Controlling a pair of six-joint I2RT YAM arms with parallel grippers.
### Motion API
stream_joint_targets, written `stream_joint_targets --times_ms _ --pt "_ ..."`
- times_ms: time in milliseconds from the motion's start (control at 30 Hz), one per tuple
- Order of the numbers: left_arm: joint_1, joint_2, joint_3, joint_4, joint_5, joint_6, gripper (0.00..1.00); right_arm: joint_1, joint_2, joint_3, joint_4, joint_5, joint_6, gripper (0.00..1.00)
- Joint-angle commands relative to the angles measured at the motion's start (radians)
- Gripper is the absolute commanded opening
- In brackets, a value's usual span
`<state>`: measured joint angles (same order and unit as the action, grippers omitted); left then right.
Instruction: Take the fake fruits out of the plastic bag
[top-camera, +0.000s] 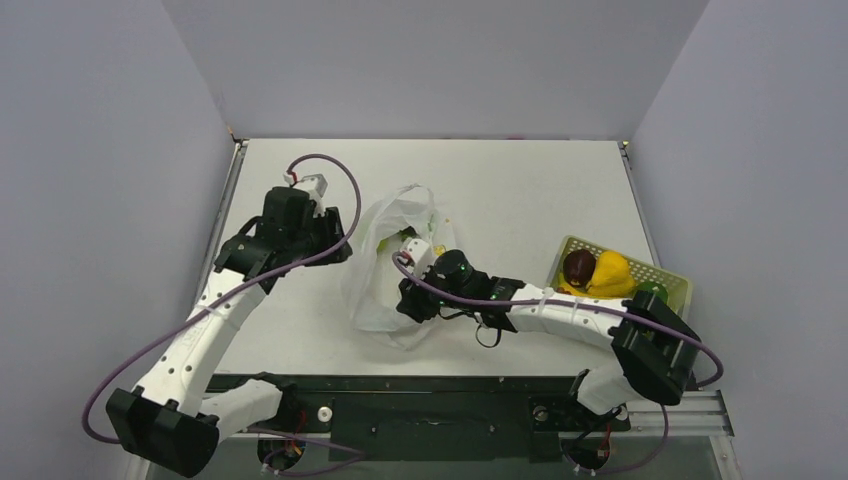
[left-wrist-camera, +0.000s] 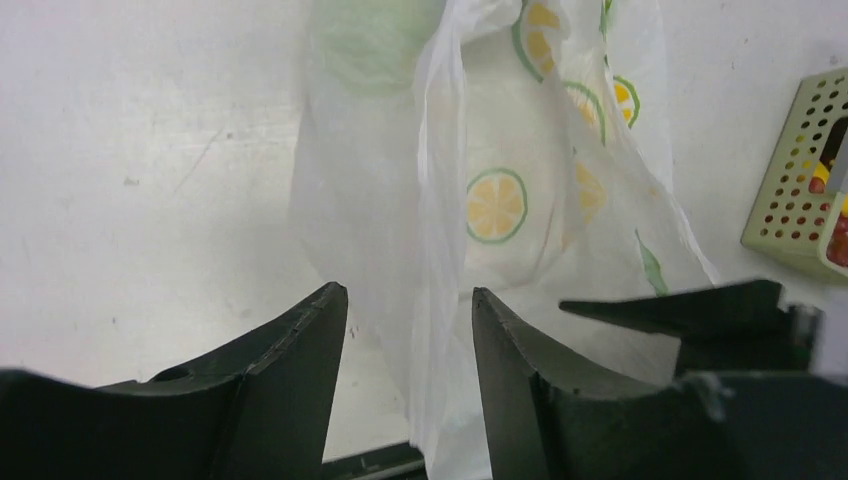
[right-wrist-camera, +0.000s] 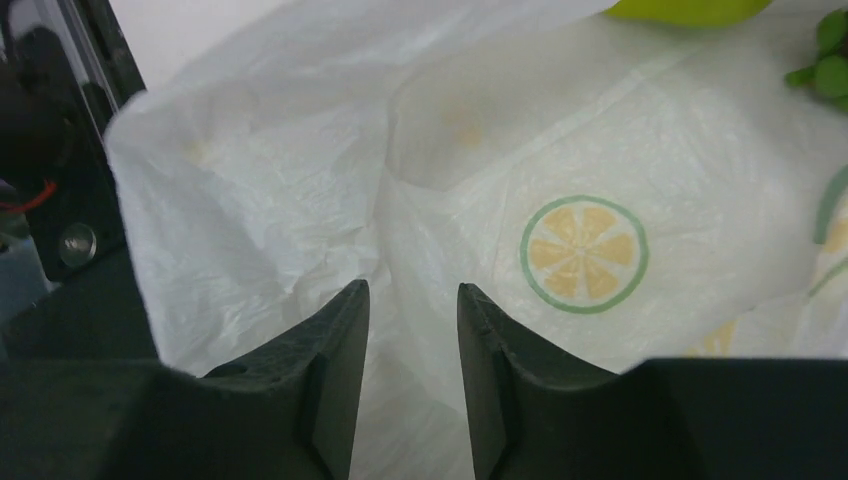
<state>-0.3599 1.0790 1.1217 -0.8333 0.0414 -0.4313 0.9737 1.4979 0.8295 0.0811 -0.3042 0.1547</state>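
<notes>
Two arms at the plastic bag (top-camera: 372, 290), mid-table. Left gripper (left-wrist-camera: 408, 320) spread, loose film between its fingers; green fruit (left-wrist-camera: 370, 45) blurred behind film. Right gripper (right-wrist-camera: 412, 310) slightly parted, film in the gap, contact unclear. Rightmost, basket (top-camera: 655, 272) holding purple fruit (top-camera: 579, 266) and yellow fruit (top-camera: 612, 273). White table (top-camera: 500, 190), grey walls.

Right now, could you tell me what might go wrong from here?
Thin film of the plastic bag shows between the parted fingers of the left gripper and right gripper; closing may pinch only film and drag the bag.
The right arm lies close by the basket near the table edge; a swing could knock it.
</notes>
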Motion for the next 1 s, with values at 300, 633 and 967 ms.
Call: stream_joint_targets --times_ms 300,633,967 --pt "-0.071 0.48 0.175 0.374 -0.191 0.124 0.54 -0.079 -0.228 -0.008 0.031 0.398 0.169 0.5" --pt "-0.11 0.629 0.304 0.264 -0.018 0.105 0.08 -0.174 -0.264 -0.046 -0.014 0.417 0.201 0.5" --pt "-0.15 0.309 0.169 0.341 0.21 -0.095 0.0 -0.173 -0.172 -0.049 0.112 0.253 0.238 0.49"
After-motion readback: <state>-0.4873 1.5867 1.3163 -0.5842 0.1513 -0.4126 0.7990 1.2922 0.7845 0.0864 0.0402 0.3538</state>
